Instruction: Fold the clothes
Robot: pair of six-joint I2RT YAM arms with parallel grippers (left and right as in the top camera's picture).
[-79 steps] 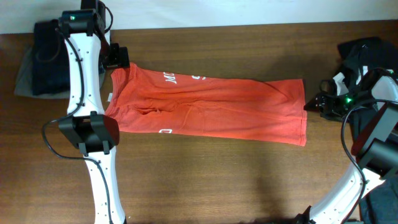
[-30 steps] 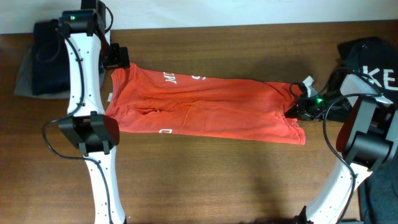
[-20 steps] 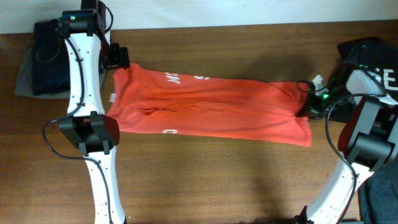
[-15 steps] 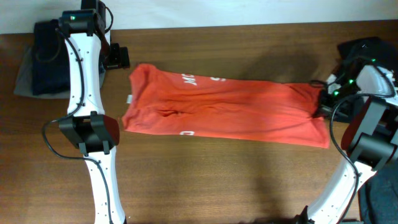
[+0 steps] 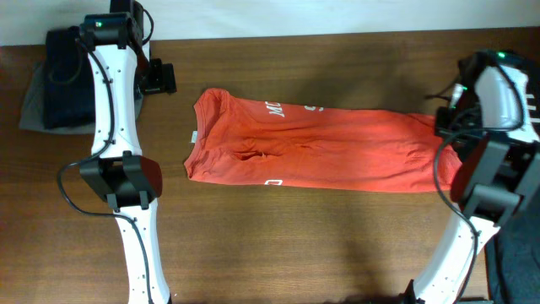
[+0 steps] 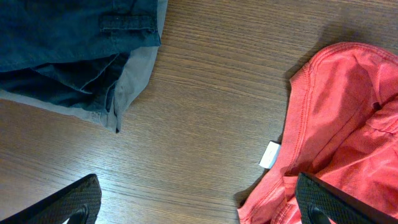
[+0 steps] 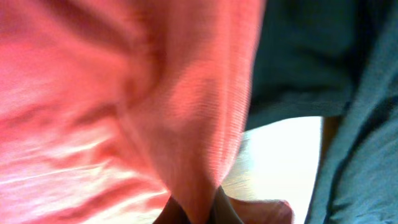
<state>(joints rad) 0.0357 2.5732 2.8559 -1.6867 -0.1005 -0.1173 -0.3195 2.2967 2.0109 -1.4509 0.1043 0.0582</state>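
The clothes, an orange-red T-shirt (image 5: 321,148), lie as a long band across the table, collar at the left, white lettering near the top edge. My right gripper (image 5: 447,127) is shut on the shirt's right end, which rises a little toward it. In the right wrist view the orange cloth (image 7: 155,93) fills the left part of the frame and is pinched between the fingers at the bottom (image 7: 199,210). My left gripper (image 5: 159,78) hangs open over bare wood, left of the collar. Its wrist view shows the collar (image 6: 336,118) and a white tag (image 6: 270,154) by the right fingertip (image 6: 323,202).
A pile of dark blue and grey clothes (image 5: 55,80) lies at the table's far left corner, also seen as denim (image 6: 62,43) in the left wrist view. Dark cloth (image 7: 323,62) sits on the table's right side, behind the held shirt.
The right gripper closed on the shirt's right end and dragged the whole shirt to the right. The collar slid away from the left gripper, which stayed in place and open.
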